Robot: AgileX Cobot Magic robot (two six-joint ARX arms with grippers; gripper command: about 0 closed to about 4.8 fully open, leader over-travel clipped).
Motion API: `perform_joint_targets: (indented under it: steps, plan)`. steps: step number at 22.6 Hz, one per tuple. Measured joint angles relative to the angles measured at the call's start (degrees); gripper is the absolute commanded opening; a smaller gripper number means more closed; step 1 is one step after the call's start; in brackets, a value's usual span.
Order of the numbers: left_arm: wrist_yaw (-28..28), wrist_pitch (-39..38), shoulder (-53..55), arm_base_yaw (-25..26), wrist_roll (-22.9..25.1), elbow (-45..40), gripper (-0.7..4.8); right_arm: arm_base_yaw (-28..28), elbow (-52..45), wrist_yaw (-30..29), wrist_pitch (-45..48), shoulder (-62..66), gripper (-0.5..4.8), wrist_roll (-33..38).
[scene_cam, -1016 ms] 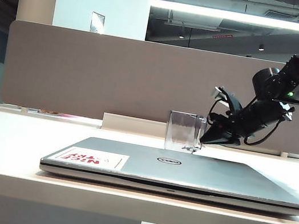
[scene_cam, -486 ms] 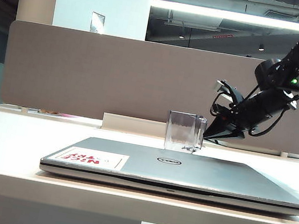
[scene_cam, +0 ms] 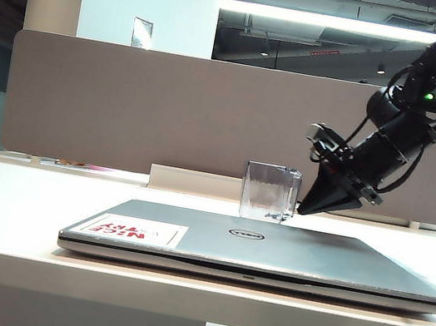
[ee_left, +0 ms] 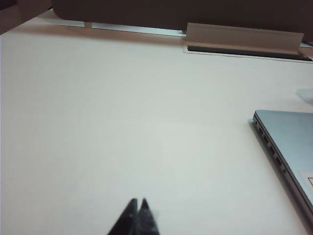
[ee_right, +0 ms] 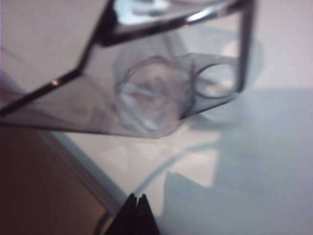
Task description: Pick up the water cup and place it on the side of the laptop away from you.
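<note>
The silver-grey laptop [scene_cam: 253, 249] lies closed on the white table, its corner also showing in the left wrist view [ee_left: 288, 142]. The clear water cup [scene_cam: 267, 193] stands upright just behind the laptop's far edge, handle to the right. My right gripper [scene_cam: 302, 210] hangs just right of the handle, pointing down-left, shut and empty. From the right wrist the cup [ee_right: 161, 98] shows beyond the shut right gripper [ee_right: 137, 197], apart from it. My left gripper [ee_left: 138, 201] is shut over bare table, left of the laptop.
A grey partition panel [scene_cam: 168, 112] stands along the table's back edge. A white cable tray [scene_cam: 193, 182] sits at its foot, also seen as a long tray [ee_left: 242, 36] in the left wrist view. The table's front edge lies just before the laptop.
My right gripper has drawn back from the cup's handle, tilted steeper and shut its fingers. The cup stays standing behind the laptop. The left arm has not moved.
</note>
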Motion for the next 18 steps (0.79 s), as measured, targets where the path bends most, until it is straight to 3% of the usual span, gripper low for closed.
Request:
perform_joint_targets:
  steps: [11, 18]
  plan:
    - [0.0, 0.0, 0.0, 0.0, 0.0, 0.0, -0.05, 6.9, 0.0, 0.0, 0.6, 0.0, -0.06, 0.3]
    - [0.0, 0.0, 0.0, 0.0, 0.0, 0.0, -0.05, 9.1, 0.0, 6.0, 6.7, 0.0, -0.06, 4.0]
